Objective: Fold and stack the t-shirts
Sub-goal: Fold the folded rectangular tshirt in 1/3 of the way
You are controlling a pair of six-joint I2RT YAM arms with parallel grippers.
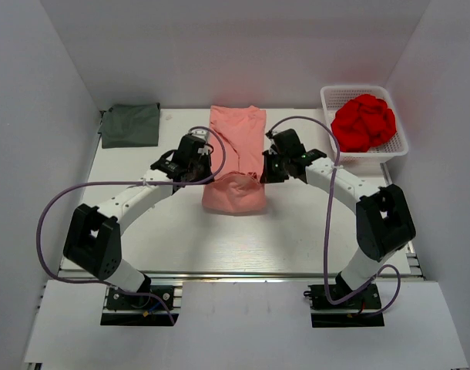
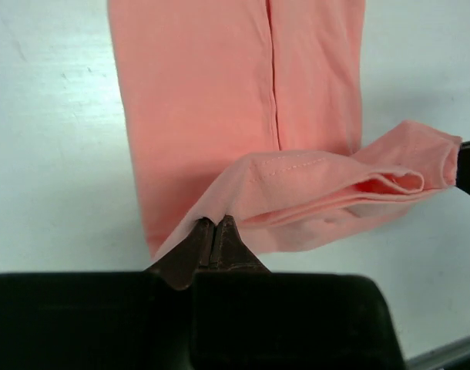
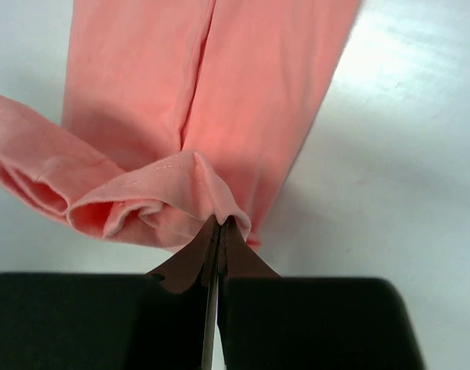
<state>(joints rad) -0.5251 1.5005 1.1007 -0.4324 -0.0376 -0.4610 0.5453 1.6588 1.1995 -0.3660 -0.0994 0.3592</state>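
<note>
left claw (image 2: 213, 231) & right claw (image 3: 219, 229) each pinched tight on a near corner of the pink t-shirt (image 1: 236, 135); its long axis runs straight away fr both

Bright, even light falls from above onto the white table (image 1: 181, 231) and the pale walls (image 1: 219, 54), so shadows stay soft: faint grey patches lie beneath the lifted fold of the pink shirt (image 2: 219, 92). The overhead view is sharp at the centre, and the walls lean outward toward its edges. The red cloth (image 1: 364, 122) in the basket (image 1: 401, 146) is so saturated that its folds barely show. In the wrist views the shirt's seams look crisp, while the left gripper (image 2: 214, 225) and right gripper (image 3: 219, 225) are dark, nearly featureless and slightly soft. A mild sheen brightens the table at the upper right of the right wrist view.
</note>
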